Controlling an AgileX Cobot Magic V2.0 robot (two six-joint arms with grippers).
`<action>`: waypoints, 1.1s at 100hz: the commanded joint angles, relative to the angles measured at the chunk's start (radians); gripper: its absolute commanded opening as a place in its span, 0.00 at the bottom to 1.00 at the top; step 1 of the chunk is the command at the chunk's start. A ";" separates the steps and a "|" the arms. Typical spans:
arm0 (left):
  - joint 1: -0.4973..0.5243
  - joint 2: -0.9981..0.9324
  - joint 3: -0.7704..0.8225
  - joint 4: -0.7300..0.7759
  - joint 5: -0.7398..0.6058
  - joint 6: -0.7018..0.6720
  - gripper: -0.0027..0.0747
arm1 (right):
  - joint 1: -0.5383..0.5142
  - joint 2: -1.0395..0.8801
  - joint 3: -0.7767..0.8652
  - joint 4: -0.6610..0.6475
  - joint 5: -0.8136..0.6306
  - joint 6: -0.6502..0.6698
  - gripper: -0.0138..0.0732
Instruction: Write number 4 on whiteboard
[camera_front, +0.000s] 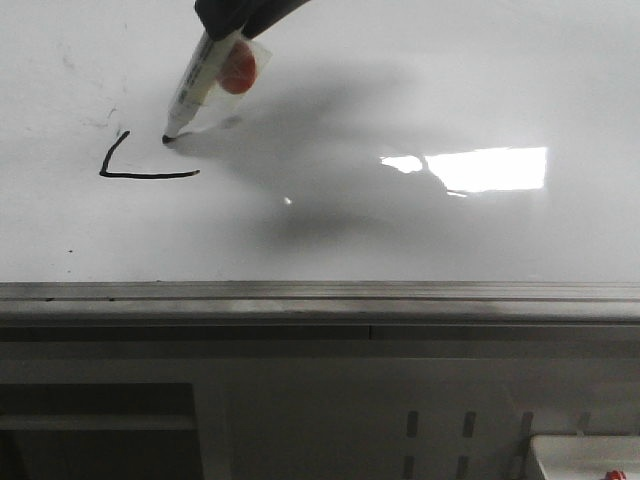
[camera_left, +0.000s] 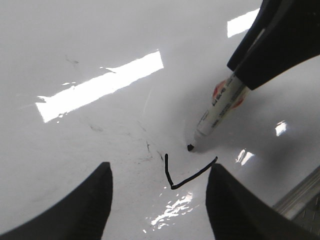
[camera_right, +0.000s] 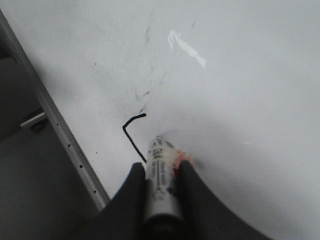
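The whiteboard (camera_front: 420, 80) is glossy white and stands upright. The number 4 (camera_front: 140, 174) shows as a short black slanted stroke joined to a horizontal bar, an L shape; it also shows in the left wrist view (camera_left: 187, 177) and the right wrist view (camera_right: 132, 132). My right gripper (camera_right: 161, 167) is shut on a white marker (camera_front: 205, 85), tilted, with its black tip (camera_front: 168, 138) on the board just above the bar. My left gripper (camera_left: 157, 175) is open and empty, hovering in front of the strokes.
A grey metal edge strip (camera_front: 320, 292) runs along the board's lower side. A bright rectangular light reflection (camera_front: 490, 168) lies at the right. Faint smudges (camera_front: 100, 122) sit beside the strokes. A white container (camera_front: 585, 455) is below at the bottom right.
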 joint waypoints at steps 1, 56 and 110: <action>0.003 -0.003 -0.029 -0.017 -0.076 -0.001 0.52 | 0.000 -0.029 -0.016 0.011 -0.023 -0.007 0.08; -0.122 0.097 -0.029 0.204 -0.122 -0.001 0.52 | 0.082 -0.070 -0.013 0.047 0.080 -0.049 0.08; -0.152 0.283 -0.029 0.130 -0.214 -0.001 0.01 | 0.168 -0.070 -0.040 0.047 0.133 -0.049 0.08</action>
